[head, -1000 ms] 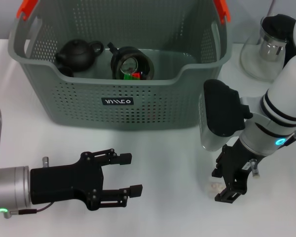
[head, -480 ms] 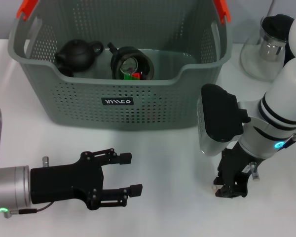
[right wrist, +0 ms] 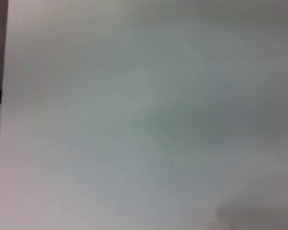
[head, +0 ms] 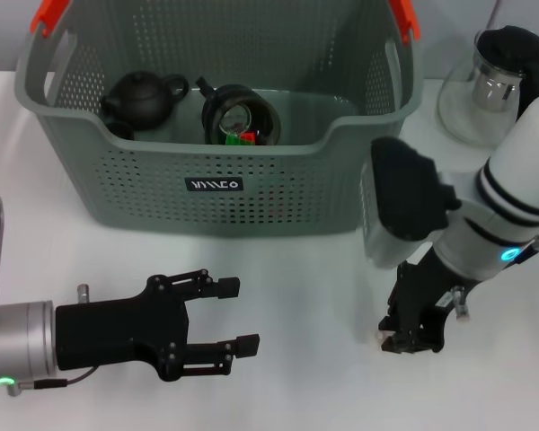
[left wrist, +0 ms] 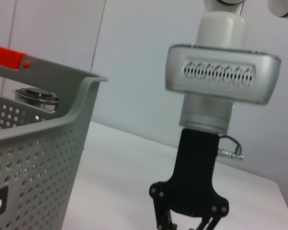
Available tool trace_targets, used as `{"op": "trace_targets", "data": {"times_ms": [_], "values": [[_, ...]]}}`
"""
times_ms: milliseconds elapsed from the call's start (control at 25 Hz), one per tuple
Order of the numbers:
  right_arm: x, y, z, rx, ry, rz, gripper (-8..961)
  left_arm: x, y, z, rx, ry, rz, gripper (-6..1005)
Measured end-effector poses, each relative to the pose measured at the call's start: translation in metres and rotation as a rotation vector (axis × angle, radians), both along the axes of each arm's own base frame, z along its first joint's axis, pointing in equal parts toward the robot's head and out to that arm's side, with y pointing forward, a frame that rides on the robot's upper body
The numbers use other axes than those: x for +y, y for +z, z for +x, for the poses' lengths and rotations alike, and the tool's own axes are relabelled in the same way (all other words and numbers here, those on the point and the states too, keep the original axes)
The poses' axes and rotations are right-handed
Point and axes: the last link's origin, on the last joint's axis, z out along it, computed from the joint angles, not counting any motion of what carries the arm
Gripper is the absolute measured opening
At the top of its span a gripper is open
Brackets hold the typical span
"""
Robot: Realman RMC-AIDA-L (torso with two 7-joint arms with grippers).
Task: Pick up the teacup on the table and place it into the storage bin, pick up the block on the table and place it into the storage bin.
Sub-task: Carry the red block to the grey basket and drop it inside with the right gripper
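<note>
The right pincer (head: pixel 411 339) only partly hides the small pale object (its fingertips seen too).

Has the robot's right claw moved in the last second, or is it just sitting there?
Yes. In the head view the right gripper has closed in over a small pale object on the table, drifting slightly left and away from the glass teapot.

Storage bin (head: pixel 251 193): grey-green, perforated, orange-red handles, black label; upright on tabletop, beyond both sets of fingers. Pale small object (head: pixel 377 338), identity unclear, touching right fingers.
</note>
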Motion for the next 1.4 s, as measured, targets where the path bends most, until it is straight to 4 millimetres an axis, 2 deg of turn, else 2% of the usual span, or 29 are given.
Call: {"op": "trace_targets", "data": {"times_ms": [120,320,600,800,920,1040,1200,1400], "values": [[0.002,0.011,-0.006,0.050,-0.004,0.012,193,0.000,0.000,0.000,-0.001,0.002,0.001,793],[0.005,0.044,-0.018,0.242,-0.017,0.034,194,0.001,0.002,-0.001,-0.005,0.012,0.014,793],[0.007,0.117,-0.024,0.712,-0.022,0.109,193,0.004,0.005,-0.001,-0.005,0.009,0.022,794],[0.002,0.148,-0.037,1.044,0.025,0.174,193,0.007,0.005,0.001,-0.004,0.000,0.023,794],[0.005,0.155,-0.051,1.181,0.067,0.224,194,0.009,0.006,0.003,-0.005,-0.005,0.023,794],[0.023,0.153,-0.065,1.188,0.065,0.311,194,0.011,0.006,0.005,-0.005,-0.010,0.023,794],[0.060,0.141,-0.088,1.075,0.000,0.452,194,0.011,0.006,0.004,-0.004,-0.007,0.022,794],[0.094,0.111,-0.124,0.802,-0.022,0.565,193,0.011,0.007,0.003,-0.009,0.008,0.022,794]]}}
